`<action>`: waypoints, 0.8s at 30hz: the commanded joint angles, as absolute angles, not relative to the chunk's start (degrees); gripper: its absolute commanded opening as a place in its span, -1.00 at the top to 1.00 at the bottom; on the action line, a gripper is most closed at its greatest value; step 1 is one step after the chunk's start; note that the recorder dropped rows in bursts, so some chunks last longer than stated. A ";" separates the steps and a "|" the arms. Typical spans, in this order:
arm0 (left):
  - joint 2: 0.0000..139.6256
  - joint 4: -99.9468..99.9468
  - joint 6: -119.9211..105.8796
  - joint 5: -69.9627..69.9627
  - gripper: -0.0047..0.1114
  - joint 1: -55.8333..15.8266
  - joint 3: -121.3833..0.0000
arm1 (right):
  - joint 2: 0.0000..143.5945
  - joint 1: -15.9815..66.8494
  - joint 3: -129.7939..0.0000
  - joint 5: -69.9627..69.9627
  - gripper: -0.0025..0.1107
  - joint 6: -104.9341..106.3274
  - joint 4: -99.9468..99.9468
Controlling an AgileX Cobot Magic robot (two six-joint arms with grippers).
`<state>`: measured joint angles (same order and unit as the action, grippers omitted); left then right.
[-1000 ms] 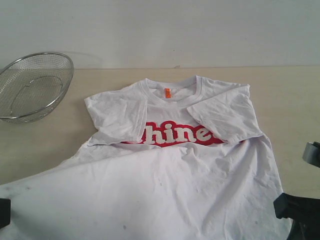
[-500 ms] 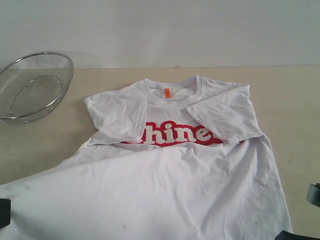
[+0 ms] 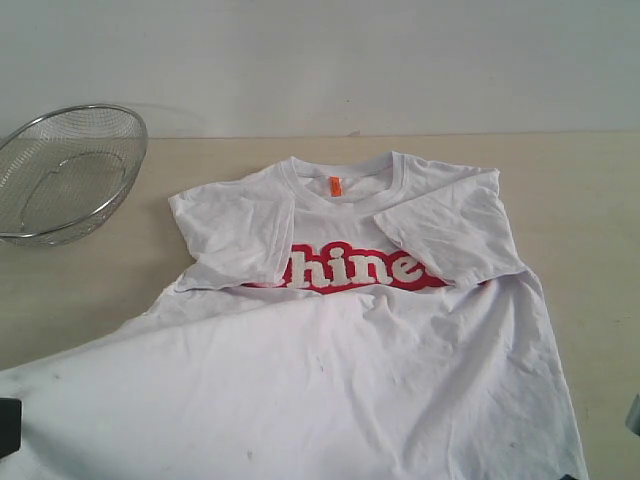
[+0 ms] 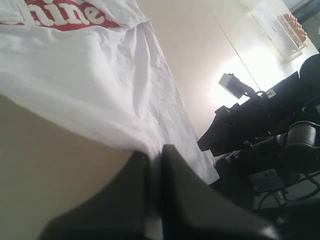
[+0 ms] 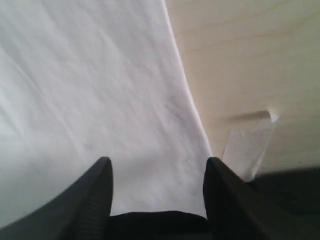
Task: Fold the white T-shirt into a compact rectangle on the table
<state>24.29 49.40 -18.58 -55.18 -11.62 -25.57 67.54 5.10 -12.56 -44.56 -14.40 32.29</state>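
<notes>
The white T-shirt (image 3: 340, 350) lies face up on the table (image 3: 580, 200), both sleeves folded in over the red lettering (image 3: 350, 268), with an orange neck tag (image 3: 335, 186). Its near left corner is pulled out toward the frame's lower left, where a dark part of my left gripper (image 3: 6, 425) shows. In the left wrist view that gripper (image 4: 154, 152) is shut on the shirt's (image 4: 100, 75) edge, with white cloth between the fingers. My right gripper (image 5: 157, 162) is open just above the shirt's (image 5: 100, 100) right side edge, holding nothing; only a sliver of it (image 3: 634, 415) shows in the exterior view.
A wire mesh basket (image 3: 65, 170) stands at the table's far left. A piece of clear tape (image 5: 250, 145) is stuck to the tabletop beside the right gripper. A pale wall runs behind the table.
My right gripper has drawn back toward the near right corner and almost left the exterior view. The shirt and the left gripper have stayed put.
</notes>
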 commanded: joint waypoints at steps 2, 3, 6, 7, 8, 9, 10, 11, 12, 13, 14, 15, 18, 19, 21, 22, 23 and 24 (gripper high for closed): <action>24.04 50.22 -19.09 -55.41 0.84 -11.53 -25.33 | 68.69 5.26 -12.12 -44.12 0.10 -14.00 31.31; 24.04 50.22 -19.09 -55.41 0.84 -11.53 -25.33 | 69.12 5.26 -12.03 -43.61 0.10 -14.12 31.16; 24.04 50.33 -19.09 -55.42 0.84 -11.53 -25.33 | 69.86 5.26 -12.00 -42.53 0.10 -14.01 31.16; 24.04 50.33 -19.09 -55.42 0.84 -11.53 -25.33 | 70.09 5.26 -12.00 -42.26 0.10 -14.01 31.16; 24.04 50.33 -19.09 -55.42 0.84 -11.53 -25.33 | 70.19 5.26 -12.00 -42.11 0.10 -14.01 31.16; 24.04 50.33 -19.09 -55.42 0.84 -11.53 -25.33 | 70.61 5.26 -12.00 -41.62 0.10 -14.01 31.16; 24.04 50.33 -19.09 -55.42 0.84 -11.53 -25.33 | 70.88 5.26 -11.85 -41.36 0.10 -14.01 31.16; 24.04 50.31 -19.09 -55.31 0.84 -11.53 -25.33 | 70.99 5.26 -11.86 -41.20 0.10 -14.01 31.16; 24.04 50.31 -19.09 -55.31 0.84 -11.53 -25.33 | 71.32 5.26 -11.50 -40.84 0.10 -14.01 31.36; 24.04 50.31 -19.09 -55.31 0.84 -11.53 -25.33 | 71.63 5.26 -11.50 -40.54 0.10 -13.80 31.49; 24.04 50.31 -19.09 -55.31 0.84 -11.53 -25.33 | 71.85 5.26 -11.50 -40.14 0.10 -13.80 31.49; 24.04 50.31 -19.09 -55.31 0.84 -11.53 -25.33 | 72.10 5.26 -11.50 -39.86 0.10 -13.80 31.60; 24.04 50.31 -19.09 -55.52 0.84 -11.53 -25.33 | 72.66 5.26 -11.39 -39.27 0.10 -13.42 31.90; 24.04 50.31 -19.09 -55.52 0.84 -11.53 -25.33 | 72.66 5.26 -11.29 -38.96 0.10 -12.85 32.18; 24.04 50.31 -19.09 -55.52 0.84 -11.53 -25.33 | 72.66 5.26 -10.09 -36.86 0.10 -11.50 33.69; 24.04 50.31 -19.09 -55.52 0.84 -11.53 -25.33 | 72.66 5.26 -9.81 -36.15 0.10 -10.72 34.80; 24.04 50.31 -19.09 -55.52 0.84 -11.53 -25.33 | 72.66 5.26 -9.67 -35.55 0.10 -9.28 35.70; 24.04 50.31 -19.09 -55.52 0.84 -11.53 -25.33 | 72.66 5.26 -9.67 -35.49 0.10 -9.13 35.80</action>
